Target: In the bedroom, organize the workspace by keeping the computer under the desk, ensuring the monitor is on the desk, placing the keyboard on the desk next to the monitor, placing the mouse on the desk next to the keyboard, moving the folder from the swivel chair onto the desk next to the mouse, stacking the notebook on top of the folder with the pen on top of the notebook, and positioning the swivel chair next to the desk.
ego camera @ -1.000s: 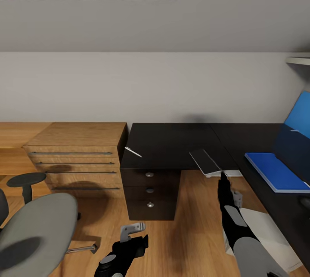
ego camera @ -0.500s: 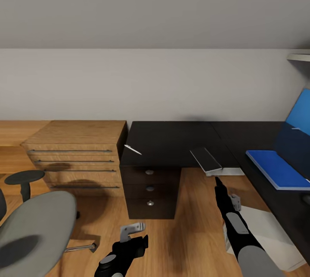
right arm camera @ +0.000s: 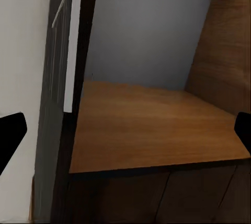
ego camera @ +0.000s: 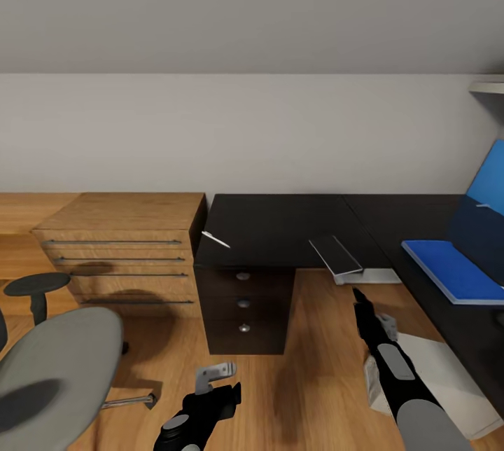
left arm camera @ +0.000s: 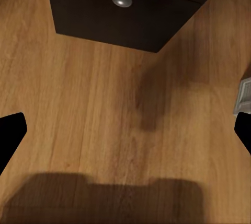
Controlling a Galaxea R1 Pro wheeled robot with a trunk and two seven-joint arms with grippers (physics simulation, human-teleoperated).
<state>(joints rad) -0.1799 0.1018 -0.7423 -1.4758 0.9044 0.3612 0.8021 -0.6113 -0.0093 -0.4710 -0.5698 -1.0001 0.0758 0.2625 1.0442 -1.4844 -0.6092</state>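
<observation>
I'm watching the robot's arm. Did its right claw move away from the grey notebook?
Yes. The right claw has pulled back from the notebook at the desk edge, toward the robot.

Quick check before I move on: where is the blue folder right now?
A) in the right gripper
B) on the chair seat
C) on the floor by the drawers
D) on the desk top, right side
D: the folder lies flat on the black desk top at the right of the head view, apart from the chair and from the right gripper.

Pale grey wall [ego camera: 252, 129] above light wood floor [ego camera: 315, 381], with a wooden dresser [ego camera: 122, 251] at left.
</observation>
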